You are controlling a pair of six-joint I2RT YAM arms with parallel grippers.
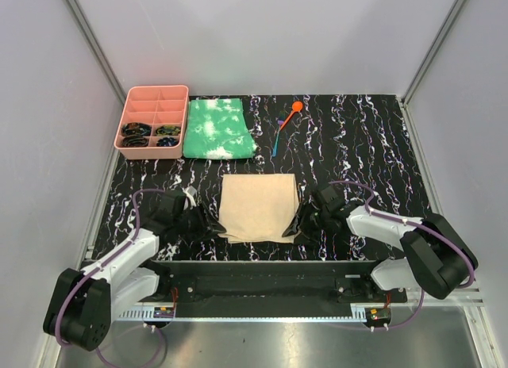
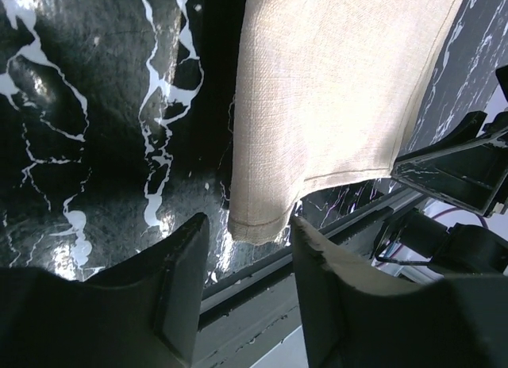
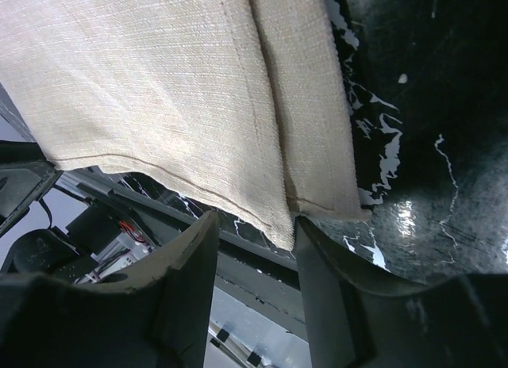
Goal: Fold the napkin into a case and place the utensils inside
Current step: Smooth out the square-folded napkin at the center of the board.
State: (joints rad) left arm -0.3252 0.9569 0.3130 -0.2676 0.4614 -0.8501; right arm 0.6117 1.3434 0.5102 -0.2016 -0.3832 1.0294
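so the napkin lies flat on the desk btw both arms, near the front edge. the left tool is spread w/ the near-left corner in the gap, not pinched afaict. the right tool is the same at the near-right corner. the orange spoon + blue utensil lie at the back, well apart from it.

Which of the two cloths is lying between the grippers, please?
The plain tan napkin, with the left gripper and right gripper at its near corners; the green-and-white mottled cloth lies farther back.

Robot lab cell, white panels, aluminium frame
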